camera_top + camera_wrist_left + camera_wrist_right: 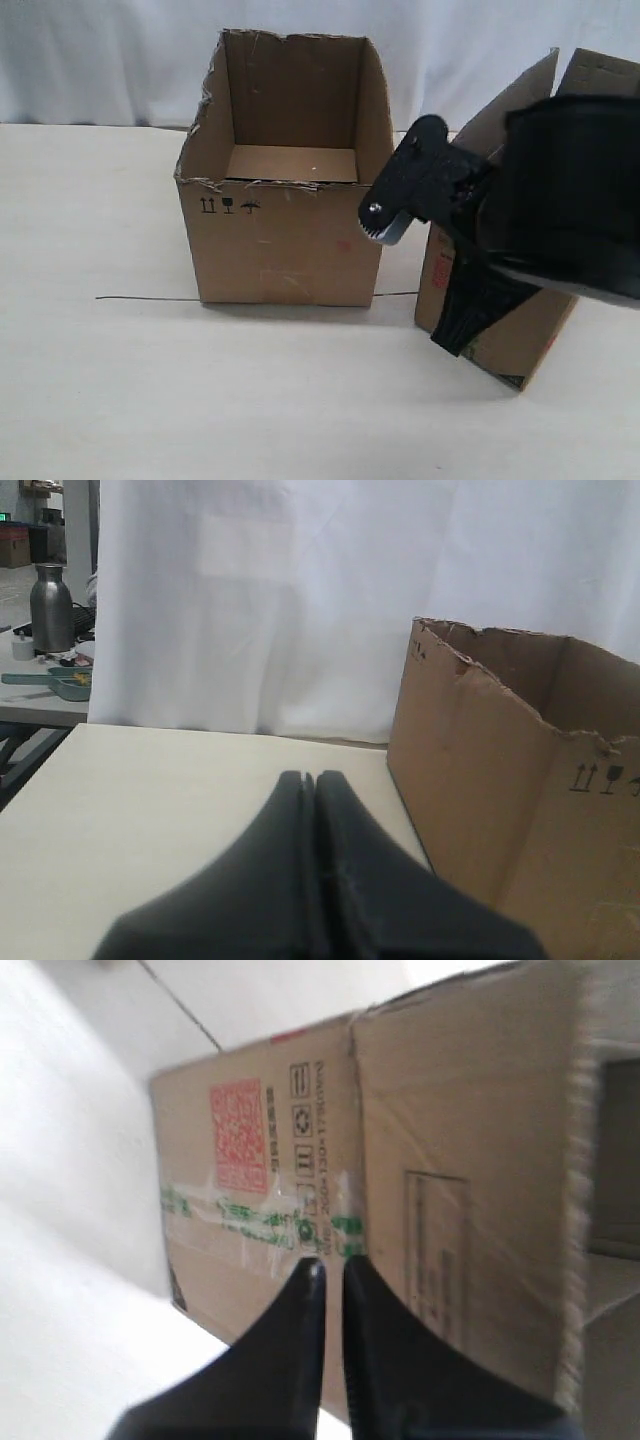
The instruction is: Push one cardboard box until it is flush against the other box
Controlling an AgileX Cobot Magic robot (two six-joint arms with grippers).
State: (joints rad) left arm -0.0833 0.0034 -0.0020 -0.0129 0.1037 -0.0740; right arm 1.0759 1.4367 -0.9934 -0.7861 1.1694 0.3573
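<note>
Exterior view: two open boxes stand on a pale bench [100,390] in front of a white curtain [100,60]. The wide box [285,240], with ragged top edges and three small black symbols on its front, sits near the middle. The narrow box [530,335] stands to its right, turned at an angle with its flaps up. A strip of bare bench lies between the two, so they are near each other but apart. A thin dark line [150,298] runs across the bench and passes behind the wide box's front edge. The right arm fills the right side and hides much of the narrow box.

Right wrist view: the right gripper [332,1265] is clenched on nothing, with only a thin slit between its fingers. In this view its tips line up with the narrow box's side, over the green-printed tape [250,1218] below a red square print [240,1135]. Whether they press on the cardboard cannot be told.

Left wrist view: the left gripper [310,777] is clenched and empty, its fingers pressed together. It hangs over bare bench beside the wide box, clear of its wall. A metal bottle [52,608] stands on a table far behind.
</note>
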